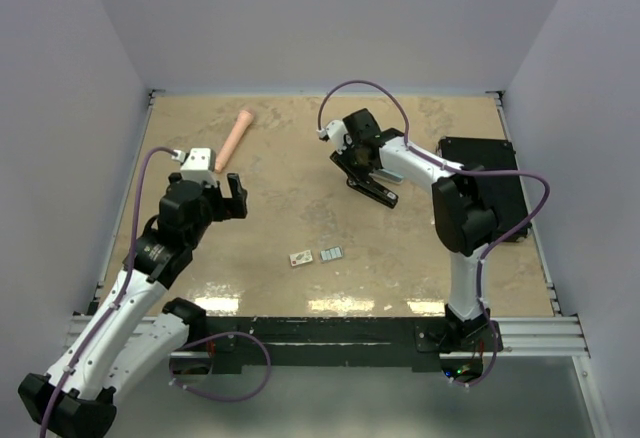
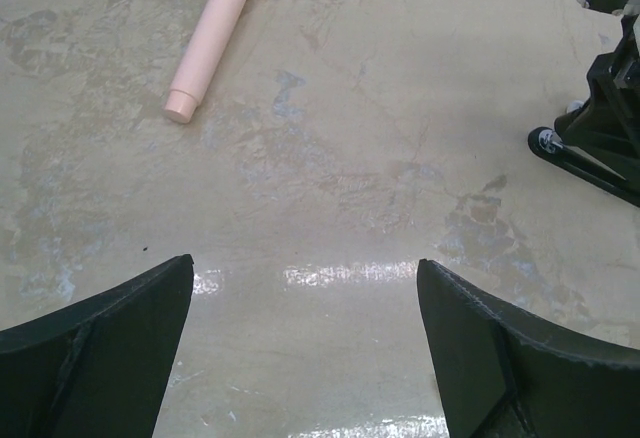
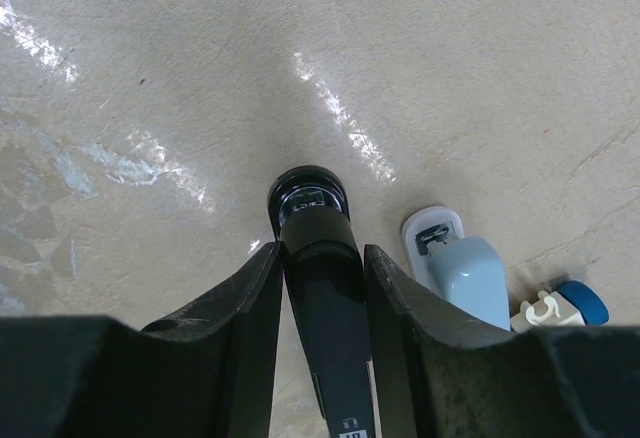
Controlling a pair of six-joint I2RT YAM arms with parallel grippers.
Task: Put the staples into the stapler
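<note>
The table (image 1: 300, 148) is walled on the left, far and right by pale panels (image 1: 330, 18) that rise straight from its edges, and a black rail (image 1: 330, 343) carrying both arm bases closes the near edge; the widest bare stretch lies across the middle and the near left. The white staple box (image 1: 300, 257) and the grey-blue staple tray (image 1: 331, 253) lie flat just beside each other near the middle of the near edge, apart from both arms, with bare surface on every side. The left gripper (image 2: 305, 261) hangs over the left half with its jaws spread wide and nothing between them; a pink cylinder (image 1: 235, 138) lies slantwise beyond it toward the far left corner. The right gripper (image 3: 322, 250) is right of centre in the far half, jaws drawn in on the black stapler (image 3: 310, 198), a finger (image 3: 250, 308) against each flank as far as the wrist view shows; a light-blue stapler (image 3: 465, 276) sits just beside it on the gripper's right, and a small white and blue piece (image 3: 562, 304) lies close to that. A black mat (image 1: 500, 173) covers the right edge, partly hidden by the right arm. The surface is a mottled beige, smooth and glossy, with bright streaks of reflected light along the near side; the lighting is even.
</note>
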